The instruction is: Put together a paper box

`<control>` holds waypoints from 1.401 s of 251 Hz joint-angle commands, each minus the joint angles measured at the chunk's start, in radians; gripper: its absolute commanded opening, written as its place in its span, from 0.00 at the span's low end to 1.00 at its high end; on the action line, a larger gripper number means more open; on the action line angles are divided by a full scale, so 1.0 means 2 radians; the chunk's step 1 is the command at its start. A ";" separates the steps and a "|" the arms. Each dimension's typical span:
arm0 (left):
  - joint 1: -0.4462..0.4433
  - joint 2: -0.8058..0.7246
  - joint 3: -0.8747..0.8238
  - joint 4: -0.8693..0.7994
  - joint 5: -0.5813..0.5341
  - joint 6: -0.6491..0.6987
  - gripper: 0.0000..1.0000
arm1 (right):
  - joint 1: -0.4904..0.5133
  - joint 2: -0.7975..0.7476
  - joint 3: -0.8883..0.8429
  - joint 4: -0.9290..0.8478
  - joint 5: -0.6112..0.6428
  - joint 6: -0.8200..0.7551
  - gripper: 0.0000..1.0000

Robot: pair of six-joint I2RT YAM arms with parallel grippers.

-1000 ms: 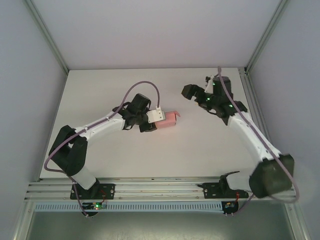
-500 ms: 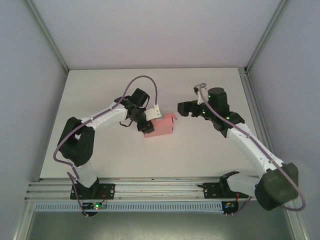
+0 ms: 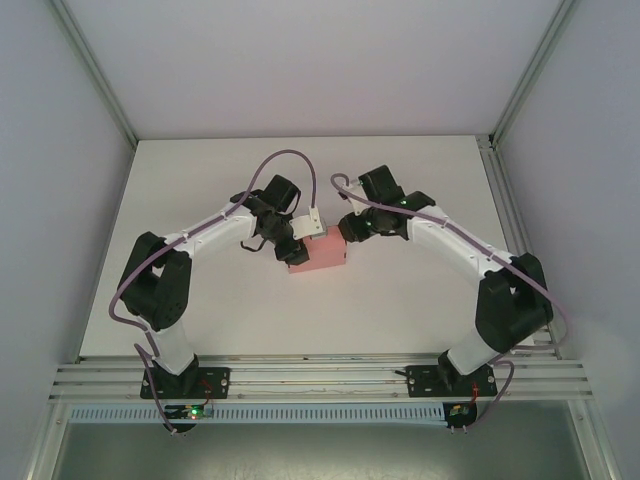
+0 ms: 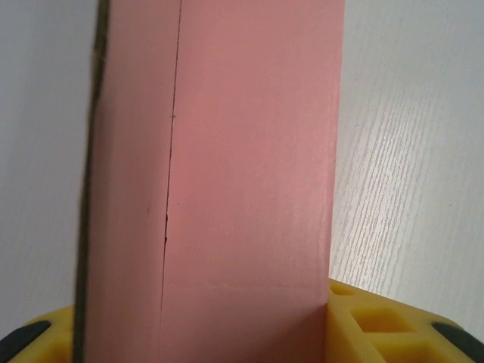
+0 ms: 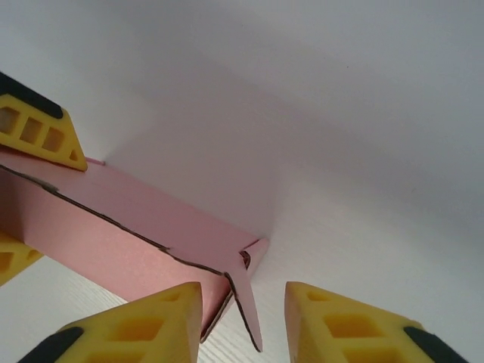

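The pink paper box (image 3: 324, 256) is held folded above the white table (image 3: 200, 180) at its middle. My left gripper (image 3: 296, 250) is shut on the box's left end. In the left wrist view the box (image 4: 227, 174) runs straight away from the gripper (image 4: 204, 336), pressed between the yellow fingers (image 4: 378, 325). My right gripper (image 3: 346, 231) is at the box's right end. In the right wrist view its jaws (image 5: 243, 333) stand apart, with a loose end flap (image 5: 248, 302) hanging between them. The left finger (image 5: 144, 325) is close against the box's end, and the right finger is clear of the flap.
The enclosure's white walls and metal frame posts (image 3: 510, 110) ring the table. An aluminium rail (image 3: 320, 378) carrying both arm bases runs along the near edge. Bare table lies in front of and behind the box.
My right arm has swung left and down to the box's right end, its jaws narrowing around the flap. The left gripper has turned the box slightly.
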 commanded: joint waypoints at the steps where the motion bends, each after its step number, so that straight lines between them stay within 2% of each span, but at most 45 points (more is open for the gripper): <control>1: 0.001 0.007 0.000 -0.013 -0.010 -0.003 0.47 | 0.011 0.015 0.028 -0.051 0.030 -0.016 0.25; 28: 0.001 0.005 -0.001 -0.008 -0.010 -0.004 0.47 | 0.017 0.025 0.042 -0.069 0.030 0.002 0.14; 87: 0.001 0.003 -0.007 0.011 -0.001 -0.012 0.47 | 0.028 0.033 0.042 -0.078 0.061 0.033 0.13; 112: 0.001 0.003 -0.006 0.016 -0.001 -0.019 0.46 | 0.037 0.032 0.050 -0.079 0.055 0.052 0.00; 159: 0.000 0.000 -0.008 0.023 0.002 -0.025 0.46 | 0.052 0.039 0.085 -0.082 0.017 0.119 0.00; 199: 0.000 -0.001 -0.012 0.033 0.003 -0.031 0.46 | 0.048 0.046 0.079 -0.045 -0.038 0.209 0.00; 218: 0.000 0.000 -0.018 0.037 0.004 -0.029 0.46 | 0.047 0.054 0.078 -0.040 -0.060 0.218 0.00; 237: 0.000 0.001 -0.018 0.041 0.003 -0.030 0.46 | 0.049 0.056 0.068 -0.041 -0.033 0.212 0.00; 276: 0.000 0.004 -0.011 0.037 0.003 -0.031 0.46 | 0.059 0.026 0.008 0.000 0.072 0.172 0.00; 351: 0.000 0.004 -0.003 0.034 -0.001 -0.041 0.47 | 0.059 -0.009 -0.119 0.117 0.162 0.144 0.00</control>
